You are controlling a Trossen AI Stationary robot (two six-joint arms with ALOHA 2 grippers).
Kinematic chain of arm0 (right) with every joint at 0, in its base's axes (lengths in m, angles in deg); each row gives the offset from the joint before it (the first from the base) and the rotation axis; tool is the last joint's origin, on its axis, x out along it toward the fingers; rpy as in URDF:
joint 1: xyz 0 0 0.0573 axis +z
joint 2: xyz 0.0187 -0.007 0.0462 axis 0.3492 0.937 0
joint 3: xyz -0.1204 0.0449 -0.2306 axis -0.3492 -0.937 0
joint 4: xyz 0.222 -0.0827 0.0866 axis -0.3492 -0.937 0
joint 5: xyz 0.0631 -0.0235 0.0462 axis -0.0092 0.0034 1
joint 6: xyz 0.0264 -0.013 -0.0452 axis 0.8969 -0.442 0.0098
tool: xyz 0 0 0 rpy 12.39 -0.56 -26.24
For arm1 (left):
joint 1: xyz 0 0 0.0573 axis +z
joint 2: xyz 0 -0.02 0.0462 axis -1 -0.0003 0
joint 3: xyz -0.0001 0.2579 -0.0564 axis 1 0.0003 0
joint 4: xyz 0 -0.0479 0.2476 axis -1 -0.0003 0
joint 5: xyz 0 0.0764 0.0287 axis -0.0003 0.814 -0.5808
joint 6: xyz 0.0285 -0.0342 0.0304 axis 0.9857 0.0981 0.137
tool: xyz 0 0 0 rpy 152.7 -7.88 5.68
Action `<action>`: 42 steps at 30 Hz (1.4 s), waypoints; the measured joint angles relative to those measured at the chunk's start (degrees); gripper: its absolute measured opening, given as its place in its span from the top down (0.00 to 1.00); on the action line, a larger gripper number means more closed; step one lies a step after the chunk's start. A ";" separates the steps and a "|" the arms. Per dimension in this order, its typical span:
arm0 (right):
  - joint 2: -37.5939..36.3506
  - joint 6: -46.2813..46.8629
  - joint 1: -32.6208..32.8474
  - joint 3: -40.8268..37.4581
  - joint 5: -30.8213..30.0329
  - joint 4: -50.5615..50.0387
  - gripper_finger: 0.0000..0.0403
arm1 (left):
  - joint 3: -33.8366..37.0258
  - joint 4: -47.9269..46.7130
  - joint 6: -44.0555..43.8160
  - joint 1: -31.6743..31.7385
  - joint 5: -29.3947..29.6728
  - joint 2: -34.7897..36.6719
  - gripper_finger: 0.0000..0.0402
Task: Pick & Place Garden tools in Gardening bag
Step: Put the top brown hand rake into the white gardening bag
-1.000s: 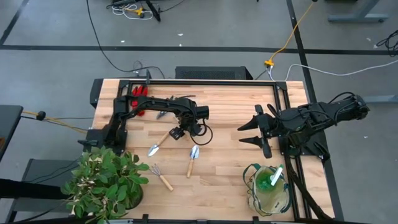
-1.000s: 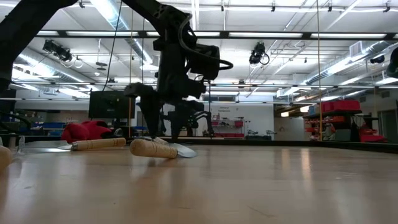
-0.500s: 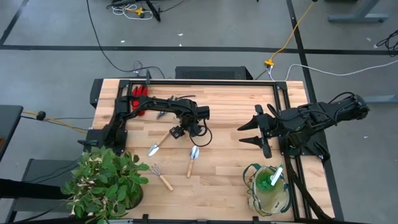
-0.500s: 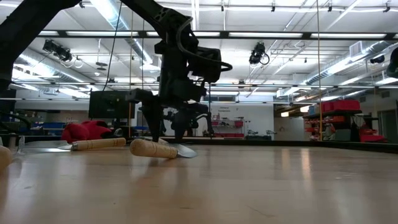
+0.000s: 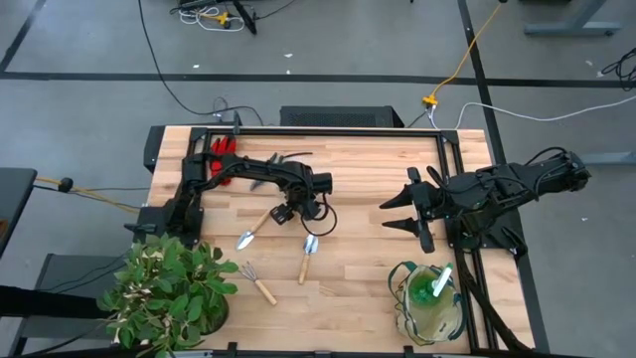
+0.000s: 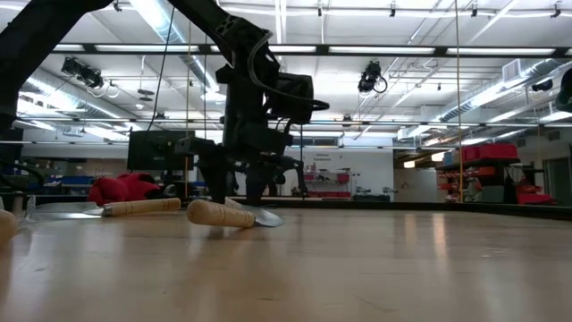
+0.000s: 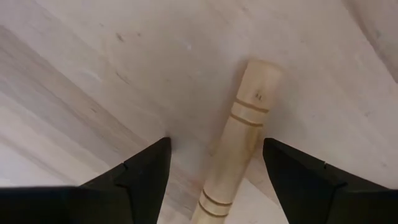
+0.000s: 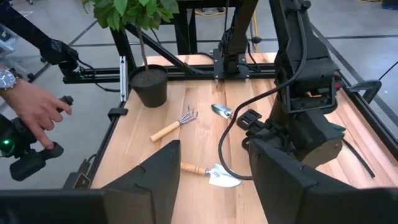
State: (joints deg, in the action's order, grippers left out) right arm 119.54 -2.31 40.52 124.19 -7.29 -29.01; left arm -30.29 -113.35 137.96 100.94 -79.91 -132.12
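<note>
A silver trowel with a light wooden handle (image 5: 260, 225) lies flat on the table. My left gripper (image 5: 281, 212) points down over its handle end, open. In the left wrist view the fingers (image 7: 144, 173) stand on either side of the handle (image 7: 239, 140) without touching it. In the low view my left gripper (image 6: 234, 192) hangs just above the table. A second trowel (image 5: 308, 255) and a small rake (image 5: 257, 282) lie nearer the front edge. Red gloves (image 5: 221, 149) lie at the far left. The beige bag (image 5: 429, 304) stands at the front right with a green-and-white item inside. My right gripper (image 5: 386, 216) waits open, right of centre.
A leafy potted plant (image 5: 164, 294) stands at the front left corner. Dark shears (image 5: 286, 157) lie at the back beside the left arm. A black cable (image 5: 323, 217) loops by the left wrist. A person's hand on a controller (image 8: 34, 106) shows beyond the table's front edge.
My left gripper has sunk a little toward the trowel's handle and stayed open. The trowel has not moved.
</note>
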 joint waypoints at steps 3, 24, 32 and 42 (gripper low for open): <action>0.00 -0.36 -0.01 0.00 -0.19 0.01 0.52 | 0.03 0.22 -1.54 0.00 0.07 0.00 0.36; 0.00 -1.99 0.00 0.00 -1.49 0.02 0.52 | 0.19 1.28 -1.90 0.10 -0.47 -0.22 0.66; 0.00 -1.99 0.00 0.00 -1.49 0.02 0.52 | 0.22 1.23 -1.90 0.09 -0.49 -0.22 0.71; 0.00 -1.99 0.00 0.00 -1.49 0.02 0.52 | 0.26 1.22 -1.92 0.08 -0.54 -0.24 0.76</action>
State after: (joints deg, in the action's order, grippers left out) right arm 119.54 -4.30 40.52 124.19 -8.77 -28.99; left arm -30.03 -112.13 136.04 101.02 -80.45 -132.36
